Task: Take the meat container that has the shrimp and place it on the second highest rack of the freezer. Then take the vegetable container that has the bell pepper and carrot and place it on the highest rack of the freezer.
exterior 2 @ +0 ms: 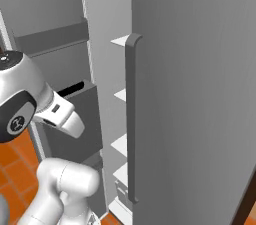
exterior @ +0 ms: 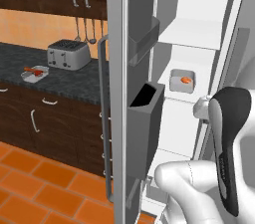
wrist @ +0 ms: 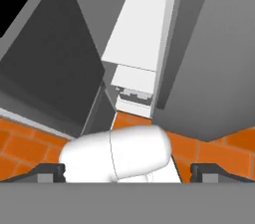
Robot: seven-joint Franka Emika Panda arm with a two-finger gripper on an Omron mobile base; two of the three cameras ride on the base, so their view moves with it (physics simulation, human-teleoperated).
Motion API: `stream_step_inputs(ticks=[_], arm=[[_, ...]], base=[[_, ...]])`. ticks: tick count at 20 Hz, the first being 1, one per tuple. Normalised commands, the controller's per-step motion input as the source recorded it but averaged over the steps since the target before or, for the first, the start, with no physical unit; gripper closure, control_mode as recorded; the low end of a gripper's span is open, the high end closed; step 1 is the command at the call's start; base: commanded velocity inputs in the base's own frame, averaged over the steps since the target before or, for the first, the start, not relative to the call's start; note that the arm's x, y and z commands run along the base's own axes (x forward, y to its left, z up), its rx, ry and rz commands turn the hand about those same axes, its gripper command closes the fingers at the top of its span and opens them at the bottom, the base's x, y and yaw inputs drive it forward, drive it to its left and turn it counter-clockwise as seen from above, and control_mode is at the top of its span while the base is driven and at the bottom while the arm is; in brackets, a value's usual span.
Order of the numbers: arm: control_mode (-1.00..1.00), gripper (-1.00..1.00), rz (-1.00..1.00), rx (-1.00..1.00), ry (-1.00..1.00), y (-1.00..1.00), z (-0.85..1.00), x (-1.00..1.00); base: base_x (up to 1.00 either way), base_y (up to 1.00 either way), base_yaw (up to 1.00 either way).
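Grey and tall, the freezer (exterior: 117, 68) stood with its door swung open, its white shelves showing inside. The end effector (wrist: 127, 172) had its two dark fingertips (wrist: 50, 172) spread far apart, at both bottom corners of the hand view, and it held nothing and touched nothing. It looked down at the orange floor (wrist: 30, 148) and the lower shelves.

On a white shelf (exterior: 174, 96) in the freezer sat a small grey tray (exterior: 182, 80) with the curled orange shrimp (exterior: 186, 79) in it. Which way the shrimp pointed was too small to tell.

Another tray (exterior: 35, 73), with red and orange food, lay on the dark worktop (exterior: 69, 81), just beside a silver toaster (exterior: 68, 54).
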Motion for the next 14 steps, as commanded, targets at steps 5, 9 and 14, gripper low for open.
stream_step_inputs(ticks=[5,9,14], arm=[[-1.0,-1.0,0.13,-0.02,0.0,0.03,0.07,-0.18],[-1.0,-1.0,0.04,-0.03,0.0,0.01,0.11,-0.01],[-1.0,-1.0,0.12,-0.06,0.0,0.0,0.03,-0.08]], base=[[0.0,0.0,0.0],[0.0,0.0,0.0],[0.0,0.0,0.0]])
